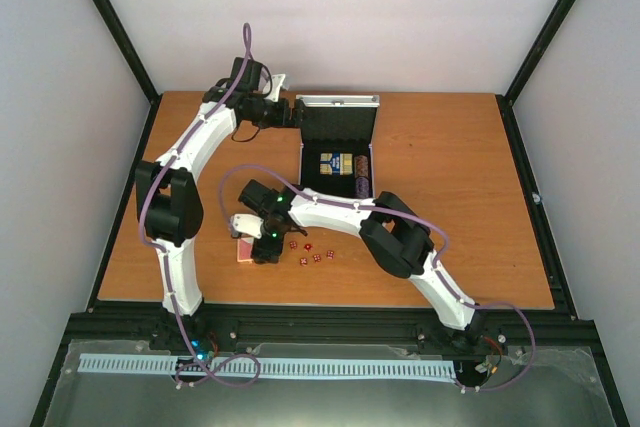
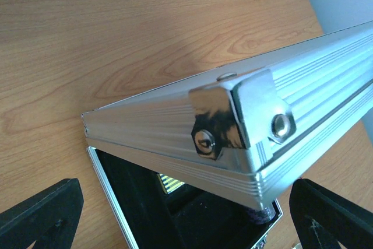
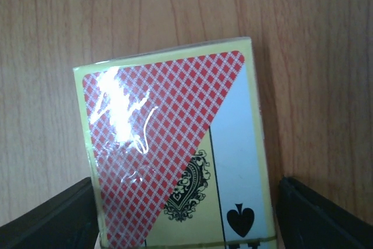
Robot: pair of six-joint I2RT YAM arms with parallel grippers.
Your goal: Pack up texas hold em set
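The silver case [image 1: 303, 162] lies open at the back middle, its lid [image 1: 340, 107] standing up. Inside are a blue card deck [image 1: 335, 163] and a chip stack [image 1: 362, 175]. My left gripper [image 1: 296, 113] is open at the lid's left corner; in the left wrist view that corner [image 2: 233, 121] sits ahead of the wide-apart fingers [image 2: 41, 214]. A red card deck [image 1: 243, 251] lies on the table. My right gripper [image 1: 262, 243] is open and straddles the deck [image 3: 169, 144], with a thin gap at the right finger [image 3: 326, 217]. Several tiny red dice [image 1: 310, 253] lie to the right. No clear disc shows.
The wooden table [image 1: 450, 207] is framed by black rails and white walls. The right arm's elbow [image 1: 395, 237] stretches across the front right of the table. The left arm's elbow [image 1: 168, 202] stands at the left edge.
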